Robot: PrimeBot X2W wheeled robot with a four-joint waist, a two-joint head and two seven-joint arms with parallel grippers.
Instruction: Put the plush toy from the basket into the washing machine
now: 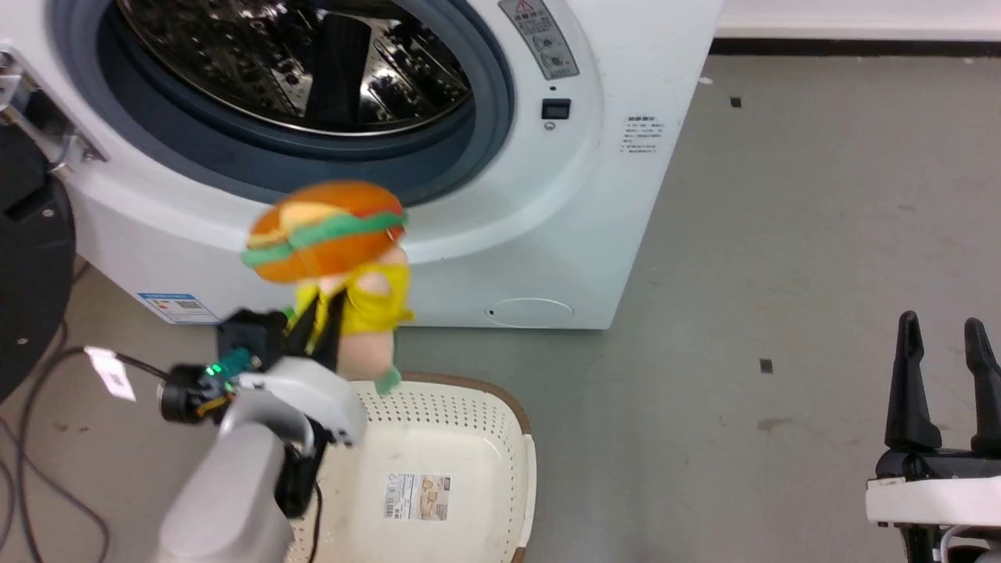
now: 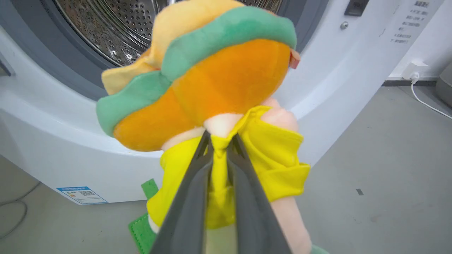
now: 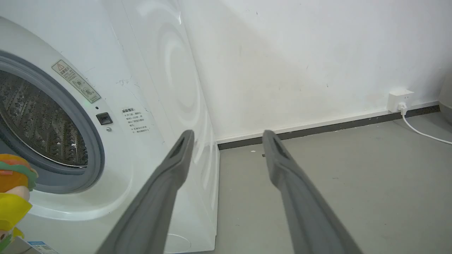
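Observation:
The plush toy, an orange burger-shaped head with a green band over a yellow shirt and pale pink limbs, hangs in the air in front of the washing machine, just below its open porthole. My left gripper is shut on the toy's yellow shirt; the left wrist view shows its fingers pinching the cloth of the plush toy before the steel drum. The cream basket stands on the floor under the toy. My right gripper stays open at the lower right, apart from everything.
The black round door hangs open at the left edge. Grey cables lie on the floor at lower left. A wall socket with a white cord sits at the skirting right of the machine. Bare grey floor stretches to the right.

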